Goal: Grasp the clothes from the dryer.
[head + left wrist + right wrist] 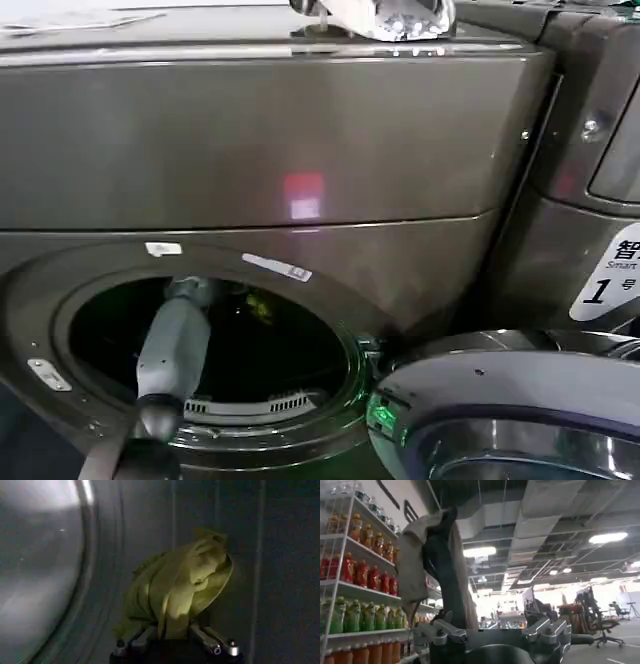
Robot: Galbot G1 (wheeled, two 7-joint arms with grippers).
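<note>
The dryer (pixel 300 150) is the big bronze-grey machine in front of me, and its round porthole (pixel 210 340) stands open. My left arm (pixel 175 345) reaches through the opening into the dark drum. A speck of yellow-green cloth (pixel 258 305) shows deep inside. In the left wrist view the clothes (pixel 180 587) are a small yellow-green bundle against the drum wall. The bundle narrows down into my left gripper (pixel 172 636), which is shut on its lower folds. My right gripper (pixel 492 630) is parked away from the machine, pointing up at the room, open with nothing in it.
The dryer's door (pixel 510 410) hangs open at the lower right, close to the porthole rim. A neighbouring machine (pixel 590 200) with a white "1" label (pixel 610 275) stands to the right. A shiny clear object (pixel 375 18) lies on the dryer's top. Shelves of bottles (pixel 355 580) show in the right wrist view.
</note>
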